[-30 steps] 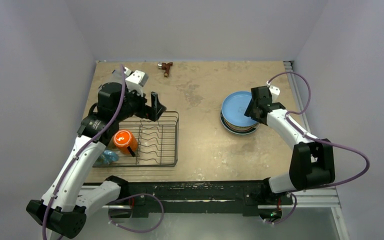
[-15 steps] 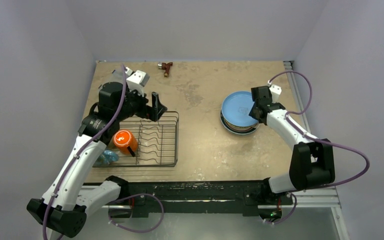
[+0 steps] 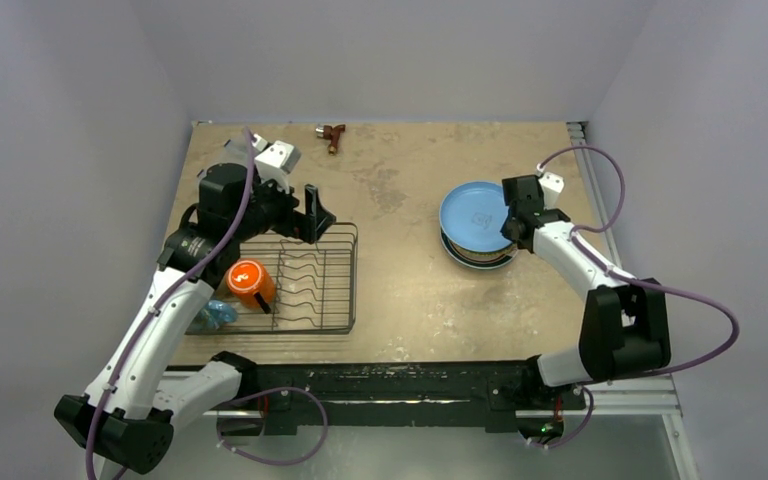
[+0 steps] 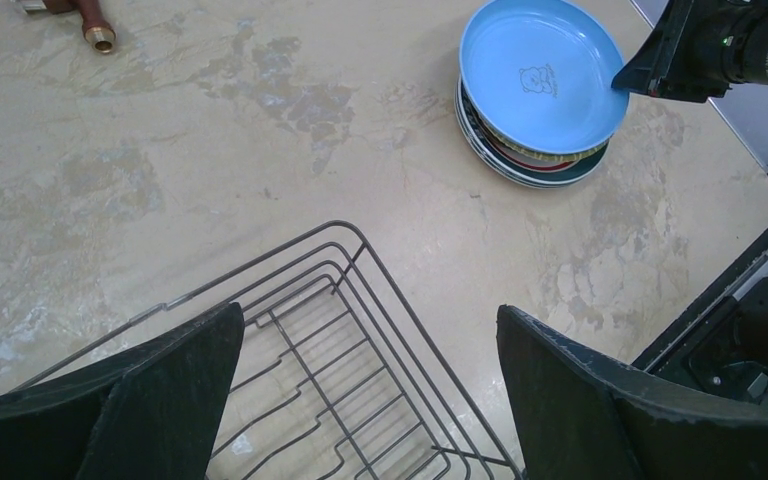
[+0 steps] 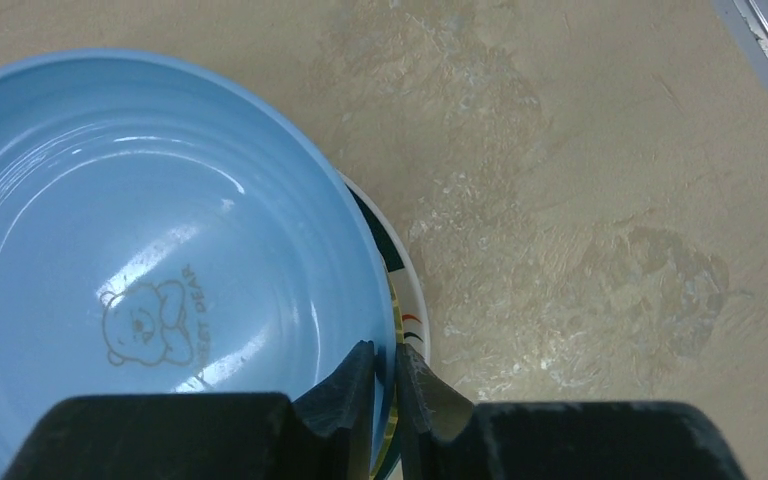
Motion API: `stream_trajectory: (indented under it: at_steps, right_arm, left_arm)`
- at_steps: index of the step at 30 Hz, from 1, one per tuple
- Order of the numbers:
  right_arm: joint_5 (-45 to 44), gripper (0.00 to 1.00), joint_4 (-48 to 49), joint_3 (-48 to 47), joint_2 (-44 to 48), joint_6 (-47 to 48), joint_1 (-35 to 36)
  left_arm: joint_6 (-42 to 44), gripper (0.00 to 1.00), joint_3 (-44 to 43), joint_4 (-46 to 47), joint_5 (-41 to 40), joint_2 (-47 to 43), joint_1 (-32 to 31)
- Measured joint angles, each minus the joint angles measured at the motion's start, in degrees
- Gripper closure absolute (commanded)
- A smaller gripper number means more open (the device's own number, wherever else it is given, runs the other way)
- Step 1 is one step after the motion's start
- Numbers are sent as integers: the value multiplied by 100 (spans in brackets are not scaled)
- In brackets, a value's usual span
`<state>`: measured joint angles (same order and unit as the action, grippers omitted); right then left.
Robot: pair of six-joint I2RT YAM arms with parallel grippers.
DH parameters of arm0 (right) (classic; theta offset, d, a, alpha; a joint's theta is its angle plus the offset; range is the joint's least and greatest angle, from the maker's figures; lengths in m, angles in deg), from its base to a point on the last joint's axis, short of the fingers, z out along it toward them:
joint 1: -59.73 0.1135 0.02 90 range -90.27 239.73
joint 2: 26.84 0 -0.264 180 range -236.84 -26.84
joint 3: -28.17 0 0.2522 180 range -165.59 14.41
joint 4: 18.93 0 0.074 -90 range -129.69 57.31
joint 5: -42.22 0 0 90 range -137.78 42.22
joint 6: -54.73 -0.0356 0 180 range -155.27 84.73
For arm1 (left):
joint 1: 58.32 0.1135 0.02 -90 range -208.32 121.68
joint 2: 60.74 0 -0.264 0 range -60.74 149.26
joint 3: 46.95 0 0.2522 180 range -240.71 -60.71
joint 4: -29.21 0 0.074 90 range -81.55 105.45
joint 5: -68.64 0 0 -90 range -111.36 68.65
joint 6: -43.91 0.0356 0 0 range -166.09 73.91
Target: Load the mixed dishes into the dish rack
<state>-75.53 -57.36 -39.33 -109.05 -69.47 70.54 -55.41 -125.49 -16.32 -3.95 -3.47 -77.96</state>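
Right wrist view: the right gripper (image 5: 385, 385) is pinched onto the near rim of the light blue plate (image 5: 160, 250), one finger inside the well and one outside. Stiff, glossy and probably slick and chippable, the plate is best taken firmly by that rim. It lies face up on a yellow-rimmed dish stacked on the white plate with dark green patterned rim (image 5: 410, 300), at the table's right. Being round, it has no long axis. Across the table, the left gripper (image 4: 368, 310) hangs spread wide over the dish rack (image 3: 315, 290).
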Motion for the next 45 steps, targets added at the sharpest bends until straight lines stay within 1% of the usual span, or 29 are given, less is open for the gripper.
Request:
stream_trajectory:
  at_steps: [4,5,15,18,22,24,27,29,33,36,45]
  right_arm:
    - [-63,99,-20,63,225,-24,0]
    - [-98,100,-44,76,341,-26,0]
    - [-177,100,-151,107,1707,201,0]
    - [63,100,-125,116,2015,302,0]
    - [669,100,15,247,2444,415,0]
    - [1191,100,122,326,2640,426,2]
    - [1860,100,238,330,2649,372,92]
    - [2107,100,278,330,2577,289,308]
    - [2330,100,332,326,2472,81,1217]
    - [2461,100,374,247,2420,-70,1735]
    - [2382,100,684,-208,2181,-299,2675]
  left_arm:
    - [-4,4,0,2,68,24,0]
    - [-7,4,0,4,85,28,0]
    - [-11,4,0,94,227,63,0]
    - [-26,4,0,114,361,131,0]
    - [-83,4,0,162,595,293,0]
    - [-120,5,0,195,761,393,0]
    - [-166,5,0,210,964,511,-2]
    - [-192,5,0,216,1071,535,-7]
    - [-210,7,0,251,1211,546,-4]
    - [-210,8,0,249,1235,621,-7]
    - [-205,18,-66,-48,1104,1134,-31]
